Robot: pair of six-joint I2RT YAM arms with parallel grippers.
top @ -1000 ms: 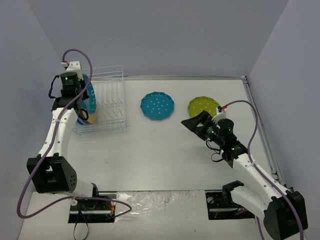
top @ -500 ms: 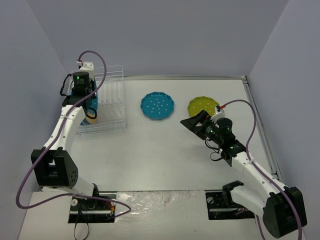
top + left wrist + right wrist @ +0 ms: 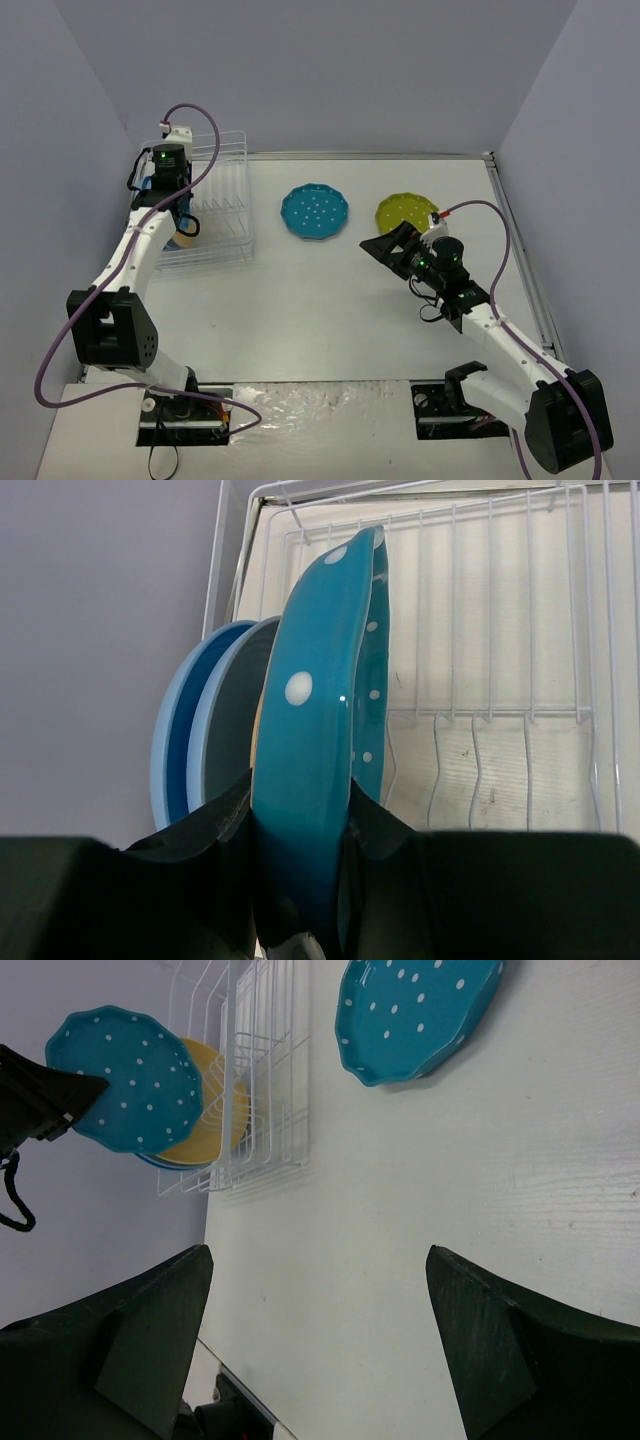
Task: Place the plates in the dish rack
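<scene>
My left gripper [image 3: 300,790] is shut on a teal white-dotted plate [image 3: 320,710], held on edge over the left end of the white wire dish rack [image 3: 500,680]. To its left, two light blue plates [image 3: 180,740] stand in the rack, with an orange-yellow plate [image 3: 215,1100] behind the held one. The top view shows the left gripper [image 3: 182,215] at the rack [image 3: 225,200]. A second teal dotted plate [image 3: 315,212] and a lime green dotted plate [image 3: 405,212] lie flat on the table. My right gripper [image 3: 385,245] is open and empty near the lime plate.
The rack stands at the table's far left, close to the left wall [image 3: 70,150]. Its slots to the right of the held plate hold nothing. A raised edge strip [image 3: 520,250] runs along the table's right side.
My left arm has moved only a little, still holding the teal dotted plate over the rack's left end, now edge-on. The right arm has barely moved.
</scene>
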